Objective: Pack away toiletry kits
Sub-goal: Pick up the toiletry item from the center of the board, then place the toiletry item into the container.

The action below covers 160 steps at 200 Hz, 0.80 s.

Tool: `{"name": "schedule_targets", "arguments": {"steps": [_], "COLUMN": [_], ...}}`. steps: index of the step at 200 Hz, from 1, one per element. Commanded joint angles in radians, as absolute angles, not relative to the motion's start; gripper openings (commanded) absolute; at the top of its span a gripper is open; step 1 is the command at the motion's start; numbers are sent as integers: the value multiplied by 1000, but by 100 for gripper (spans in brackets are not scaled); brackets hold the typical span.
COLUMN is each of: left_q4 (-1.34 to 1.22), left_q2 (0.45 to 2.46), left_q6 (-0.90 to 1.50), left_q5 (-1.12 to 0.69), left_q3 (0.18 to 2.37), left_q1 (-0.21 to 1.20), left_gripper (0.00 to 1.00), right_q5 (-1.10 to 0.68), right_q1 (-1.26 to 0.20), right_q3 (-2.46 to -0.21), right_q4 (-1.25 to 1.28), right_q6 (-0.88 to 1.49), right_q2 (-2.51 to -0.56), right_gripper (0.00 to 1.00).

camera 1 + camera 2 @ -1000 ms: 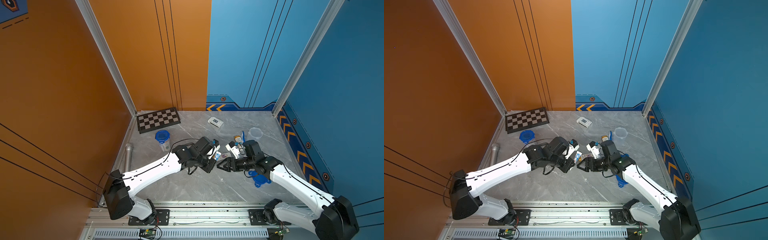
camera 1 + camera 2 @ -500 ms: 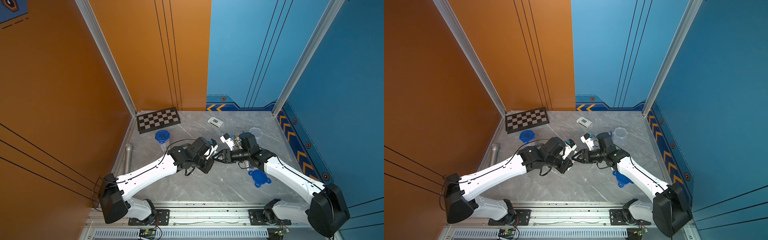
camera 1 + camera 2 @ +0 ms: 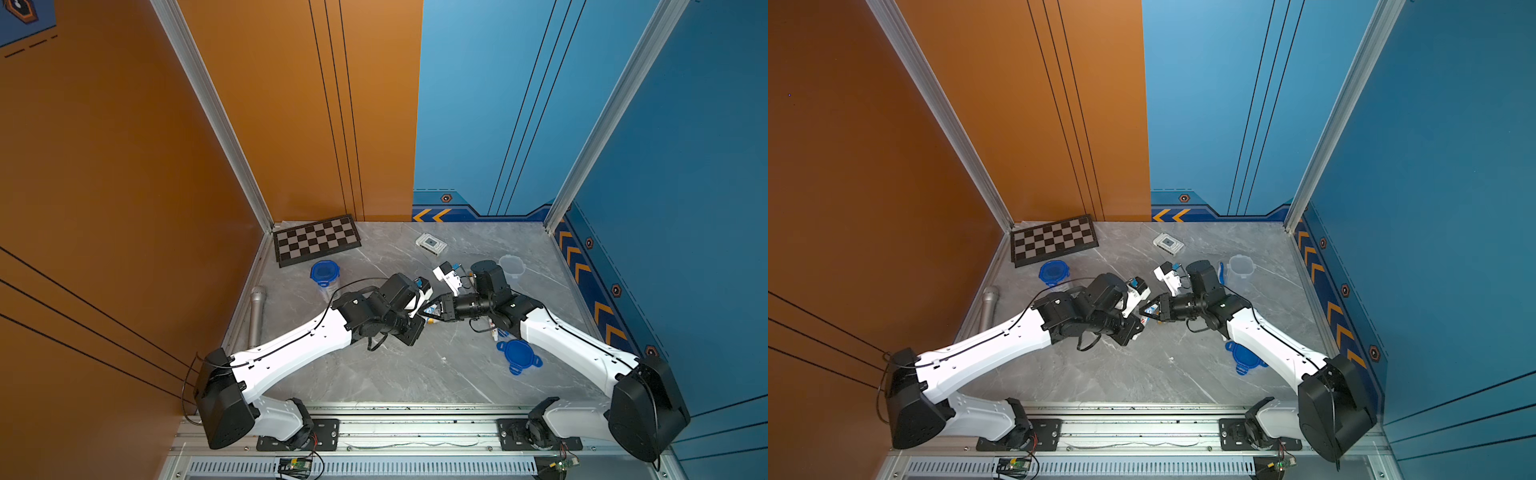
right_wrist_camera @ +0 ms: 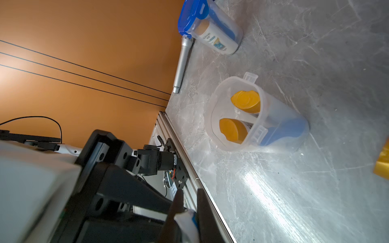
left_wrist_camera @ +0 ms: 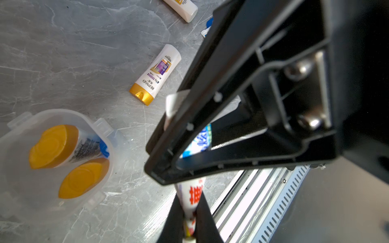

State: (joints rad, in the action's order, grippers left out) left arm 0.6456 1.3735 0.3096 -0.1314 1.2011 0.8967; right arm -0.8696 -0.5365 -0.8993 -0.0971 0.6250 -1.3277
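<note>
Tube point(image 5: 192, 195): hanging in the air between the two arms, above the bench point(image 5: 63, 52) and not touching it.
Left fingers point(image 5: 173, 223): clamping the tube near its cap end, pressing on both sides.
Right fingers point(image 4: 205, 216): pinching the flat white crimped end, with the tube's edge poking out between them.
Weight: looking light, so neither arm is likely straining.
Body: probably soft and squashy in the middle. A hard squeeze there is risking a bulge or a slip.
Skin: glossy printed surface, likely slick.
Best hold: the crimp or the firm shoulder by the cap, since both ends are giving the fingers something stiff.
One-end grip: the tube is likely to be drooping or swinging once only one pair is carrying it.
Cup point(image 5: 101, 126): standing open on the bench and holding two gold-capped bottles. The space beside them is looking narrow, so the tube probably needs to go in end first.
Loose bottle point(image 5: 156, 73): lying on its side on the bench, apart from the cup.
</note>
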Motion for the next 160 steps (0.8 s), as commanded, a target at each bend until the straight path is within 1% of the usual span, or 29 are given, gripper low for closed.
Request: {"name": "schedule_targets", "arguments": {"steps": [1,14,20,28,56,73,82,107,124,160], "left_q4": [663,662,664,665,714,770,791,797,797,795], "left_q2": [1329,1285,1259,1224,1092,1045,1031,1000,991,991], "left_q6": [344,377,392,411,471,480,481,508,519,506], "left_q5": [-100,-89,-84,-75,-16,29,49,67,71,69], "left_q3": [1159,1125,1104,1075,990,982,981,974,971,975], "left_q1": [859,828,808,782,682,635,620,587,572,558], "left_gripper": [37,53,58,62,69,71,71,72,71,72], "right_q5": [-836,-719,-650,-571,-367,-226,-175,-67,-22,10], "right_q1": [-533,-548,-561,-577,-644,-693,-741,-776,-794,-812], "right_q3": [-980,-1048,-1083,-1122,-1226,-1281,-1292,-1333,-1358,-1361], "right_q4": [-161,-278,-336,-373,-398,-447,-450,-453,-450,-411], "right_q6": [561,456,404,358,291,226,204,174,157,149], "right_q2": [-1329,-1324,-1327,-1337,-1400,-1439,-1459,-1518,-1549,-1605], "right_gripper": [0,0,0,0,0,0,0,0,0,0]}}
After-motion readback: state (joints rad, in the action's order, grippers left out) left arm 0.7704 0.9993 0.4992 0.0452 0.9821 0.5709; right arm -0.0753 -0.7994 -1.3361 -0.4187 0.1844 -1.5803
